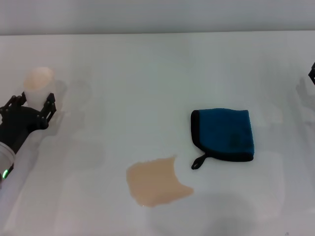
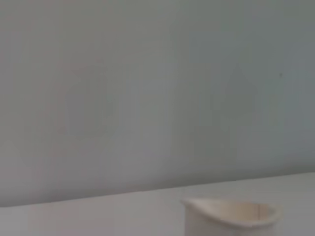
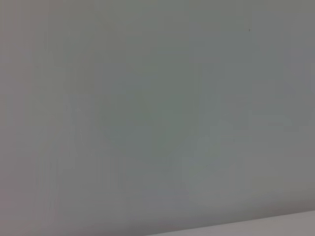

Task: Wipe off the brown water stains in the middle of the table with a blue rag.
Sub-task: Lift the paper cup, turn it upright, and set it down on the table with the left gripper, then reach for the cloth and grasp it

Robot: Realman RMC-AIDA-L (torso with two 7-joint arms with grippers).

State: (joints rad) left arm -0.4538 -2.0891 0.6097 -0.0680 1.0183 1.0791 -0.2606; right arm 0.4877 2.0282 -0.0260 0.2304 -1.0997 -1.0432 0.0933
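Overhead, the left end effector (image 1: pixel 30 104) sits with its black fingers spread around a white paper cup (image 1: pixel 38 84) on the plain white worktop (image 1: pixel 147 73). Well off to its right lies the folded blue rag with black edging (image 1: pixel 224 133); the pale tan puddle of brown water stains (image 1: pixel 155 182) lies just beside the rag, nearer the robot. Only an edge of the right end effector (image 1: pixel 312 72) shows; I cannot tell its state. From the left wrist, the cup's rim (image 2: pixel 231 214) sits close ahead. From the right wrist, only a bare strip of worktop (image 3: pixel 275 227) shows.
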